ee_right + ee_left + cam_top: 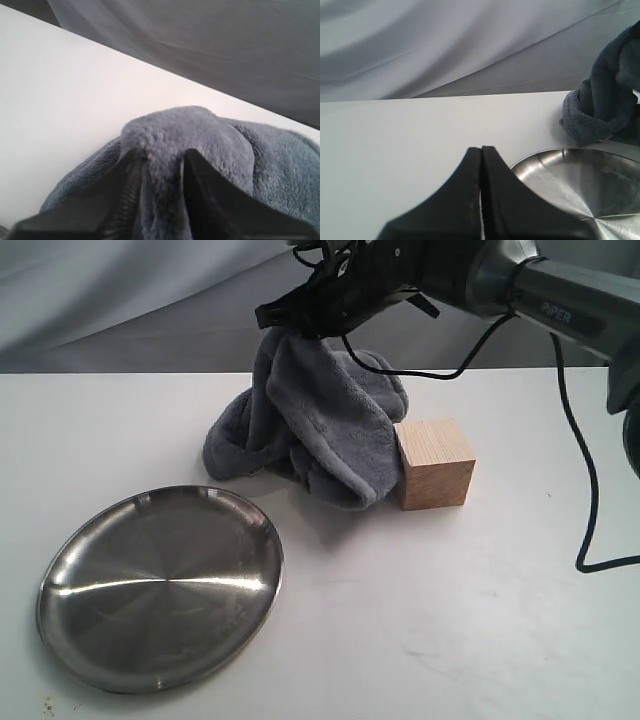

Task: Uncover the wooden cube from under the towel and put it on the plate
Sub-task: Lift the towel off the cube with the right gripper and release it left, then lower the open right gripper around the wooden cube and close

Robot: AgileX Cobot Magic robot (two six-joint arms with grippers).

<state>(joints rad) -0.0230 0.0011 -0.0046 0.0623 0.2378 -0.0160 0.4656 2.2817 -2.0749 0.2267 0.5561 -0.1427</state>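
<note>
At the left, the left tool [481,190] is closed with nothing between its two fingers. It hangs well above the counter [395,140], just beside the rim of the plate [580,185]. The plate is empty and lies at the front left of the counter, well apart from the cube.

Further right, the towel [320,430] is lifted in a bunch. The right tool [285,320] pinches its upper fold, and the fleece fills the gap between the fingers, while the lower part rests on the counter. Just right of the towel stands the wooden cube [437,465], upright on the counter and uncovered on its top and front. Its left face touches the hanging cloth.

I think this contact is the main risk. If the towel is pulled sideways while it leans on the cube, the fleece may drag or tip the block. A second risk is that a towel released toward the left may fall on the plate and cover the place where the cube must go. Also, the pinch holds only one fold, so the heavy cloth may slip out.
</note>
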